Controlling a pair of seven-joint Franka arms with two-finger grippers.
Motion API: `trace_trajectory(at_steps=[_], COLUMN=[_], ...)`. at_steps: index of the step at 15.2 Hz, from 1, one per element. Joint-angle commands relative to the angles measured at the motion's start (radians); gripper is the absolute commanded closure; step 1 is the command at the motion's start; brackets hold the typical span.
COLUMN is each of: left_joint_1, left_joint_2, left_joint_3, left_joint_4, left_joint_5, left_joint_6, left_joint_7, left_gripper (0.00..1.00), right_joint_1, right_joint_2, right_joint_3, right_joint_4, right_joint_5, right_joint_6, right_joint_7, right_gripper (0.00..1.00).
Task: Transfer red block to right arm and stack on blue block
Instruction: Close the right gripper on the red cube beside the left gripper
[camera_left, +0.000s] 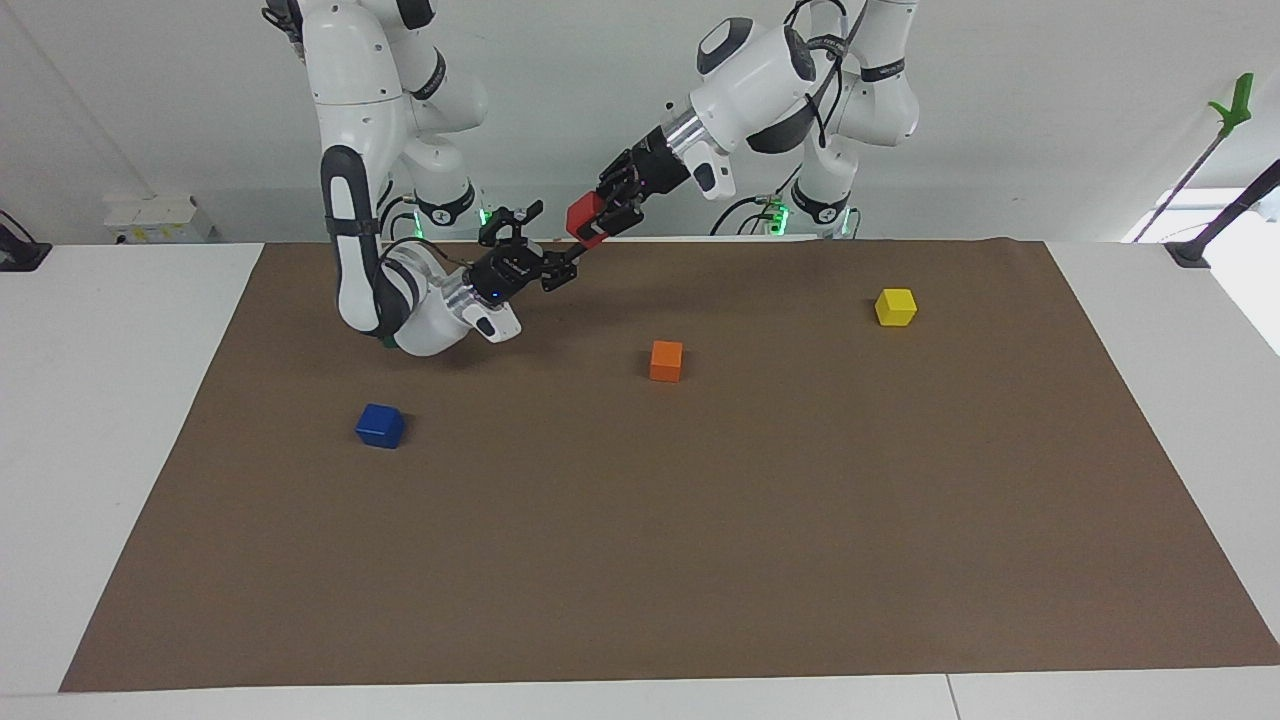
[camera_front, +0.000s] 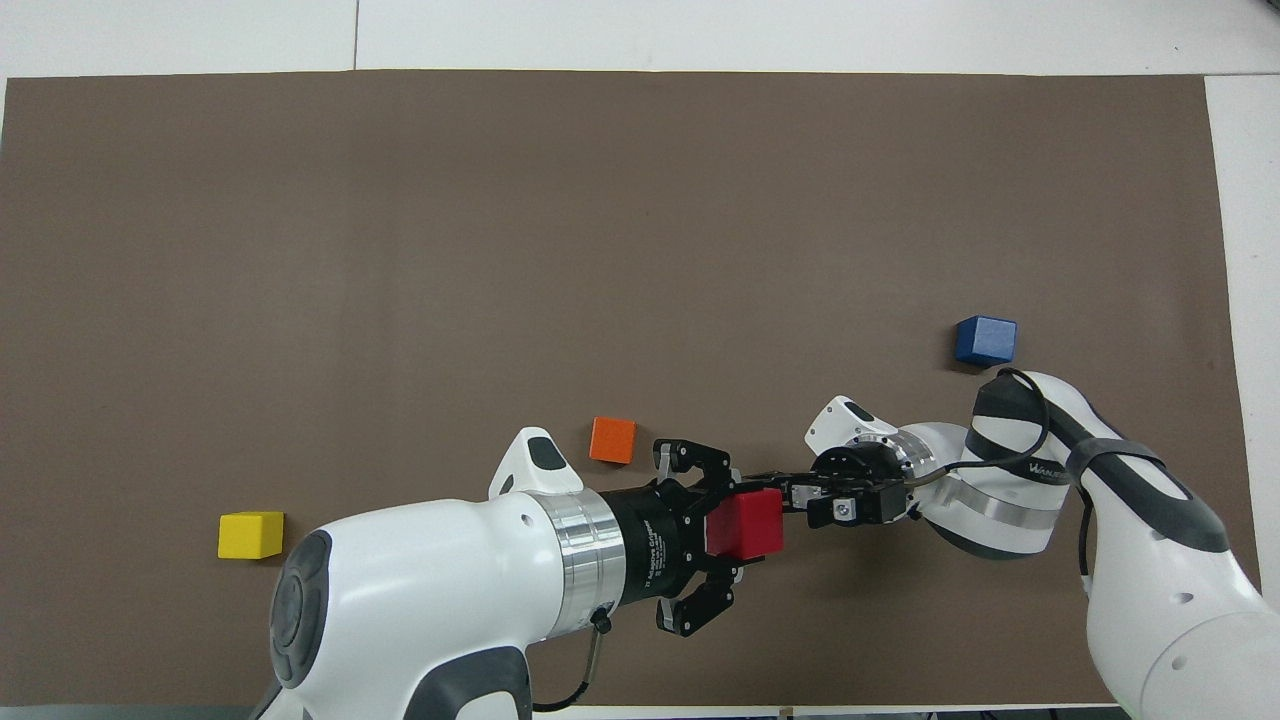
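The left gripper (camera_left: 600, 222) (camera_front: 722, 527) is raised over the robots' edge of the brown mat (camera_left: 700, 520), clenched on the red block (camera_left: 583, 218) (camera_front: 745, 524). The right gripper (camera_left: 560, 268) (camera_front: 790, 492) points at that block from the right arm's end; its fingers seem spread (whether a fingertip touches the red face is hard to tell). The right arm (camera_left: 365, 190) (camera_front: 1040, 480) bends low over the mat. Farther out lie the yellow block (camera_left: 895, 306) (camera_front: 250, 534) toward the left arm's end, then the orange block (camera_left: 666, 360) (camera_front: 612, 440). Farthest from the robots, the blue block (camera_left: 380, 425) (camera_front: 985, 340) sits alone on the mat toward the right arm's end, well apart from both grippers.
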Motion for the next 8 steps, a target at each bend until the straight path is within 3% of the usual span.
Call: trace_trajectory(at_steps=[1,5,7,8], left_joint_1=[-0.016,-0.016,-0.016,-0.016], left_joint_2=[-0.032,-0.032,-0.032,-0.034], left_joint_3=[-0.01,-0.011,-0.011,-0.011], left_joint_4=[-0.03,-0.03,-0.032,-0.036], left_joint_5=[-0.02,-0.02,-0.02,-0.02], left_joint_6=[0.019,0.019,0.019,0.019], left_joint_7=[-0.029,-0.043,-0.043,-0.043], left_gripper=[1.0,1.0,1.0,1.0], right_joint_1=[0.012,0.021,0.02,0.017], right_joint_2=[0.016,0.014,0.014,0.014], right_joint_3=[-0.001,0.001,-0.001,-0.001], right_joint_4=[0.001,-0.003,-0.005,-0.006], right_joint_5=[0.027,0.019,-0.019,-0.05], right_joint_6=[-0.016,-0.013,-0.011,-0.011], right_joint_7=[-0.039,-0.042,-0.036,-0.033], right_gripper=[0.0,0.0,0.11,0.26])
